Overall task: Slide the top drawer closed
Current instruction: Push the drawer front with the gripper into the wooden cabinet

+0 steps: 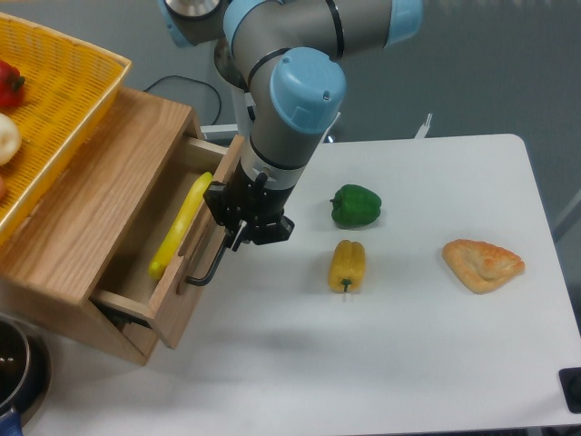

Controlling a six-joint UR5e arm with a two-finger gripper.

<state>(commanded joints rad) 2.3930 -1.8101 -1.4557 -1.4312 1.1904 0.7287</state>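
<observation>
The top drawer (182, 295) of light oak wood stands pulled out of the cabinet toward the right. A yellow banana (180, 225) lies inside it. Its flat front panel carries a thin black bar handle (211, 263). My gripper (238, 232) is right at the drawer front, beside the upper part of the handle, with the arm coming down from above. The black fingers are bunched against the panel and I cannot tell whether they are open or shut, or whether they touch the wood.
A yellow woven basket (64, 91) with vegetables sits on top of the cabinet (82, 209). On the white table lie a green pepper (356, 205), a yellow pepper (347, 265) and a pastry (483, 263). A metal pot (16, 368) stands at the lower left.
</observation>
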